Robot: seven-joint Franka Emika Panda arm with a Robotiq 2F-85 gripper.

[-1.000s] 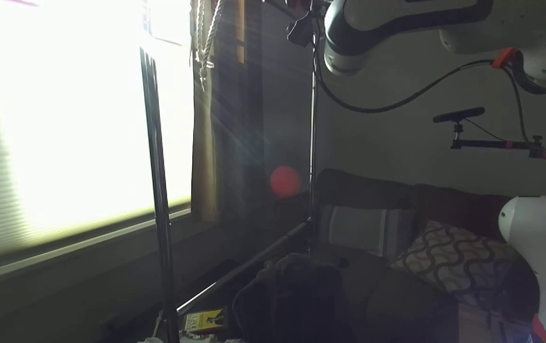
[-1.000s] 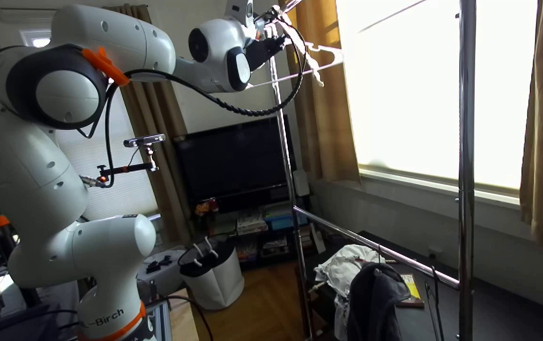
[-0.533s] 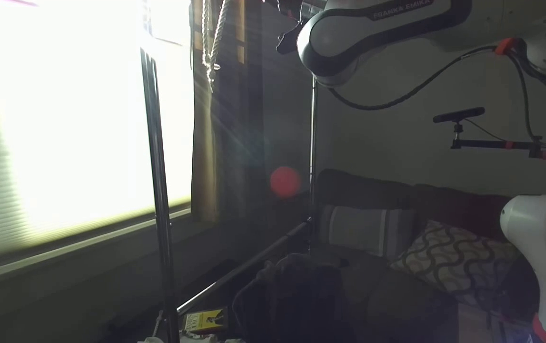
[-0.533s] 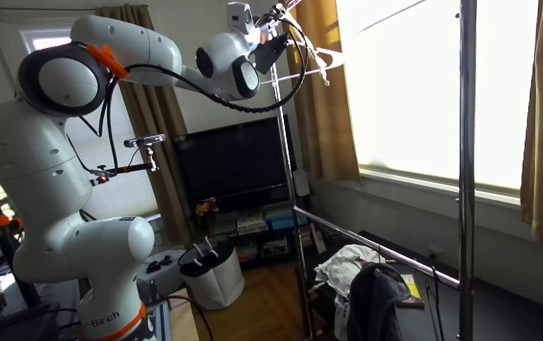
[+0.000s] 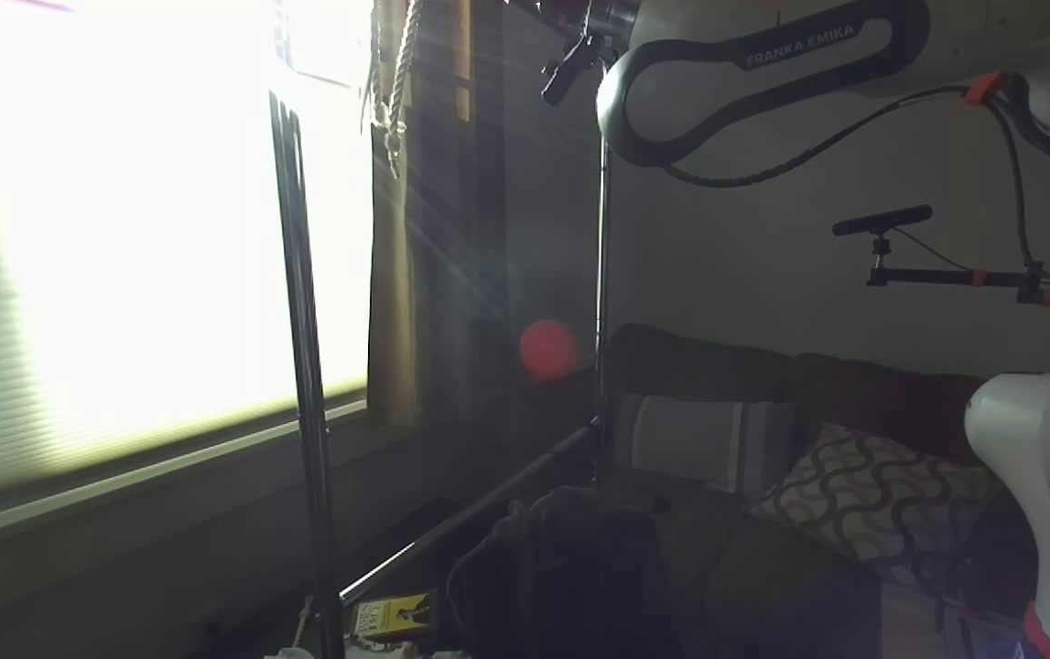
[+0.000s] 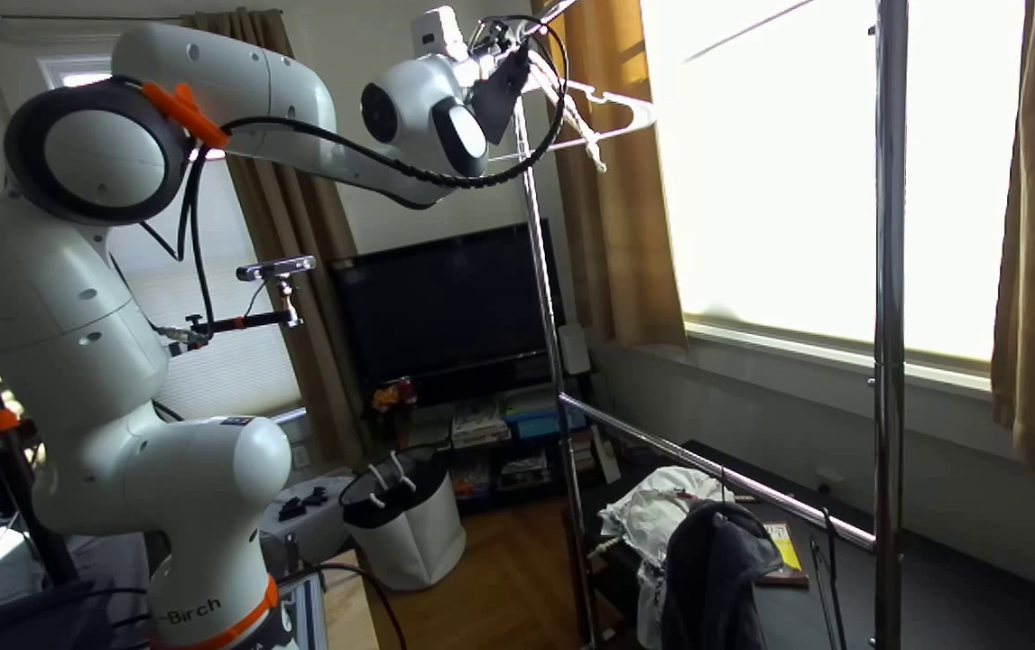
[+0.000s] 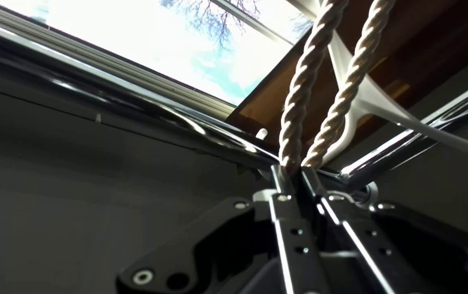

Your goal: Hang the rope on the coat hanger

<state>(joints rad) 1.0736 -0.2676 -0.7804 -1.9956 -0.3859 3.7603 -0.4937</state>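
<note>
The pale, twisted rope (image 7: 299, 90) is dangling in two strands that are joining at a knot (image 5: 394, 139) (a short loose end is trailing below it), and is crossing in front of the white coat hanger (image 7: 368, 98), whose slim arms are curving outward; contact between the two is not showing clearly

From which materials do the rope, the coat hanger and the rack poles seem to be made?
Rope: twisted fibre, matt, perhaps cotton; spiral strands show.
Coat hanger: probably plastic, white and smooth, judging by its flowing, moulded-looking curves.
Rack poles: metal, likely chromed and glossy, since sharp bright streaks run along them.
</note>
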